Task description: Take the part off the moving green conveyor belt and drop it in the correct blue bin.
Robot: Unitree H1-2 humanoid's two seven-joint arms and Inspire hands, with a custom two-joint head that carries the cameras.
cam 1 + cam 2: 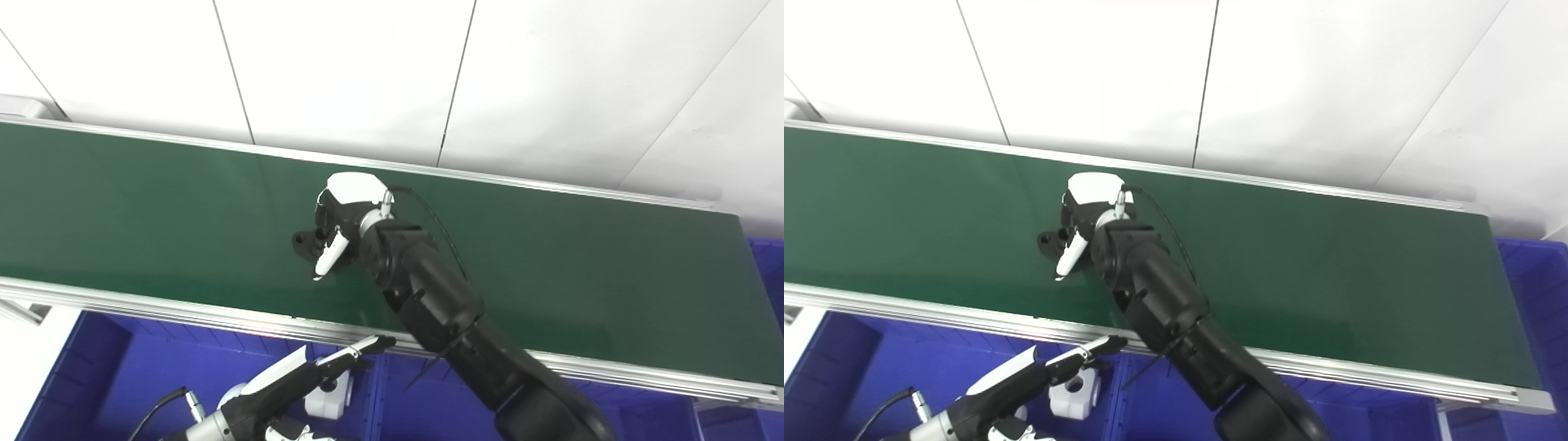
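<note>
A small black part lies on the green conveyor belt, also in the right eye view. My right hand reaches across the belt and sits right on the part. Its fingers curl down over the part and its white thumb points down beside it. Most of the part is hidden under the hand, so the grip cannot be made out. My left hand hovers low over the blue bin in front of the belt, fingers stretched out and holding nothing.
A white part lies in the blue bin under my left hand. A divider splits the bins below the belt's metal front rail. Another blue bin stands at the belt's right end. A white wall is behind.
</note>
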